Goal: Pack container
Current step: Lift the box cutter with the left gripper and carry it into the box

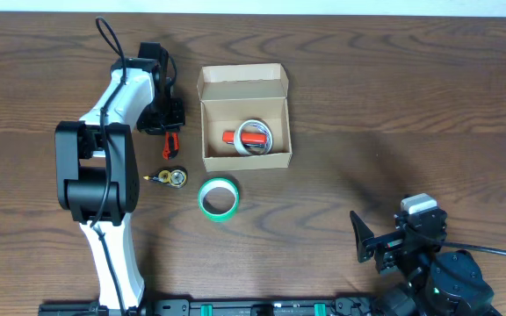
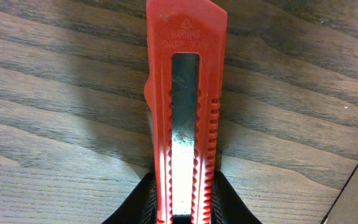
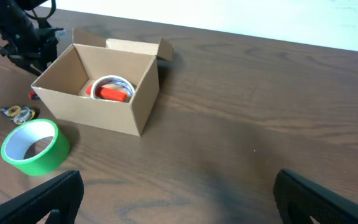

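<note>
Clamping a red cutter (image 2: 182, 112) just left of the container (image 1: 246, 161), the left pincer (image 1: 169, 121) grips; the right pincer (image 3: 178, 199) gapes, well away. Likely light, crushable cardboard: take 1 wall gently.

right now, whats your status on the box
Left pincer shut on red cutter, beside box. Right pincer open, empty. Box open, partly packed. Outside: green tape roll.

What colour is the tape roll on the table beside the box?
The tape roll is green, white inside; the right wrist view shows it best.
</note>
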`<state>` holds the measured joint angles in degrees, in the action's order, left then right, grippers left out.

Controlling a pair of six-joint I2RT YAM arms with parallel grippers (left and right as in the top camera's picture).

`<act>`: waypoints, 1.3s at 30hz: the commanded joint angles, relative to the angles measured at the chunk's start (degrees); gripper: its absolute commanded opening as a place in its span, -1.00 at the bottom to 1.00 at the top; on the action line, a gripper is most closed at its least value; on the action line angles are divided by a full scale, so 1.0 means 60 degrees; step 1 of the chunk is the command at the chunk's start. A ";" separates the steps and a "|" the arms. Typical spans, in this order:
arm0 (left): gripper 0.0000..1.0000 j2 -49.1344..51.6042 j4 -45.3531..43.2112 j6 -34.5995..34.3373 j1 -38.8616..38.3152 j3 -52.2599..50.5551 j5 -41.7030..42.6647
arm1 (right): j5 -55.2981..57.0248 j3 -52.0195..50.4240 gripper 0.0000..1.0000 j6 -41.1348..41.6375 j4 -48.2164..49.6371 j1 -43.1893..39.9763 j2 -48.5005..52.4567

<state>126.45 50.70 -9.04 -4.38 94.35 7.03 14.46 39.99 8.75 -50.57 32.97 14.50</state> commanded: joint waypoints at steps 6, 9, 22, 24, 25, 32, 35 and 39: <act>-0.56 -0.1359 -0.0007 -0.0069 0.0040 0.0157 -0.0277 | 0.0091 -0.0007 0.98 0.0106 -0.0011 0.0055 -0.0058; -0.57 -0.1800 -0.0004 -0.0073 0.0040 0.0157 -0.0277 | 0.0087 -0.0007 0.99 0.0106 -0.0011 0.0055 -0.0058; -0.56 -0.3803 0.0004 -0.0076 -0.0896 0.0157 -0.0273 | 0.0087 -0.0007 0.99 0.0106 -0.0015 0.0055 -0.0058; -0.56 -0.4007 -0.0004 -0.0087 -0.1188 0.0157 -0.0270 | 0.0091 -0.0007 0.99 0.0106 -0.0015 0.0058 -0.0058; -0.56 -0.4065 -0.0007 -0.0178 -0.1330 0.0157 -0.0277 | 0.0091 -0.0007 0.99 0.0106 -0.0011 0.0058 -0.0058; -0.58 -0.4207 -0.0073 -0.1300 -0.2463 0.0157 -0.0273 | 0.0087 -0.0007 0.98 0.0106 -0.0015 0.0055 -0.0058; -0.62 -0.4204 -0.0219 -0.2109 -0.2987 0.0157 -0.0273 | 0.0091 -0.0007 0.98 0.0106 -0.0011 0.0058 -0.0058; -0.62 -0.4204 -0.0707 -0.2980 -0.3519 0.0157 -0.0419 | 0.0087 -0.0007 0.98 0.0106 -0.0015 0.0055 -0.0058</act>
<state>101.97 47.64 -20.43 -23.62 94.35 5.76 14.46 39.99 8.75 -50.57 32.97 14.50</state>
